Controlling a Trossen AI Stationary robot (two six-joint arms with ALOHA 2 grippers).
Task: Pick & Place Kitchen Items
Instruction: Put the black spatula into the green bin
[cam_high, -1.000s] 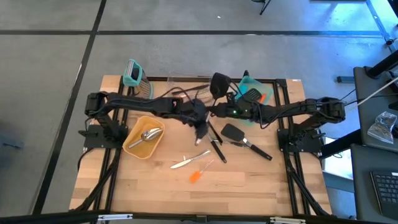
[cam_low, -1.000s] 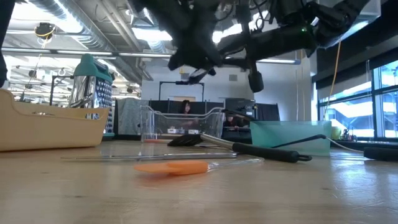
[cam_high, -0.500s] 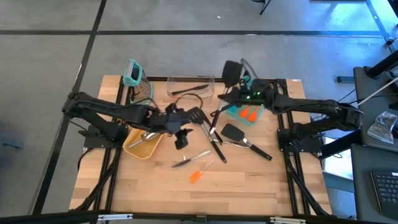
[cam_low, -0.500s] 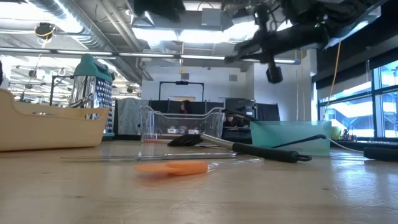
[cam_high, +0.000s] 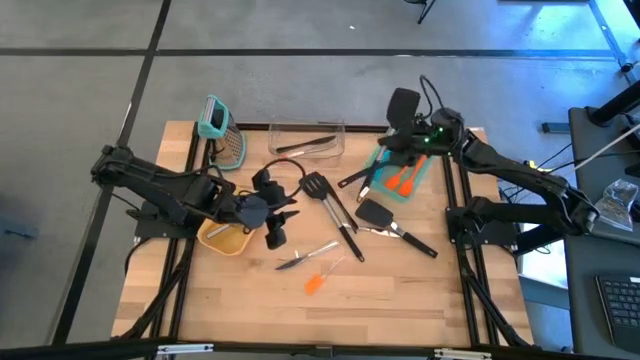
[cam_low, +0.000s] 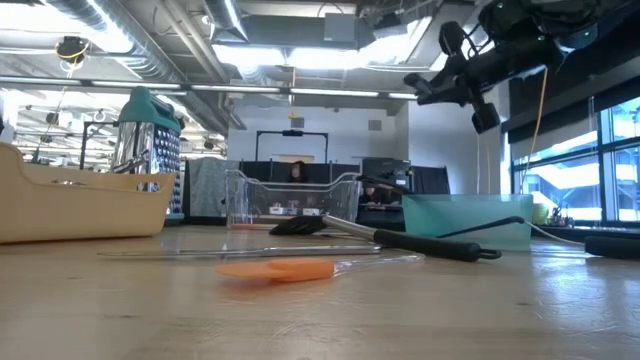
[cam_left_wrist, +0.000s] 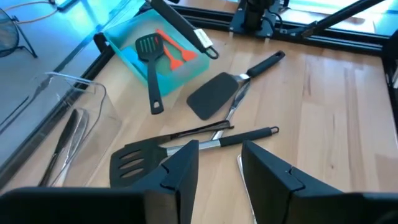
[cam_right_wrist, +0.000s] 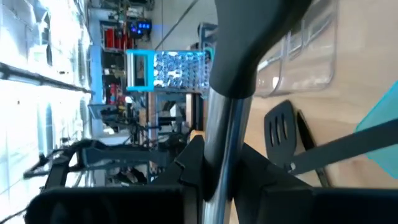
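Observation:
My right gripper (cam_high: 408, 132) hangs over the far end of the teal tray (cam_high: 422, 178), shut on a black turner (cam_high: 404, 104) with a metal shaft. The tray holds orange spatulas (cam_high: 400, 183) and a small black slotted turner (cam_left_wrist: 149, 48) whose handle sticks out over the rim. My left gripper (cam_high: 285, 208) is open in the air near the beige bowl (cam_high: 222, 238), nothing between its fingers (cam_left_wrist: 221, 163). Flat on the table lie a black slotted turner (cam_high: 318, 186), a solid black turner (cam_high: 375, 212), a thin metal piece (cam_high: 295, 262) and an orange spatula (cam_high: 315, 284). My right gripper pinches the turner's metal shaft (cam_right_wrist: 221, 124) between its two fingers, just below the black head. The fingers lie across the shaft. The turner is lifted clear of table and tray, its head (cam_high: 404, 104) toward the table's far edge.
A clear box (cam_high: 305, 140) with a dark utensil inside stands at the far edge, and a teal-topped grater (cam_high: 222, 130) stands left of it. My left arm covers much of the beige bowl. Bare wood shows along the near edge (cam_high: 330, 325).
My right gripper has carried the black turner up and toward the table's far right, from the centre to above the teal tray, rolling as it went. My left gripper has drawn back from the centre toward the beige bowl and risen, uncovering the slotted turner on the table.

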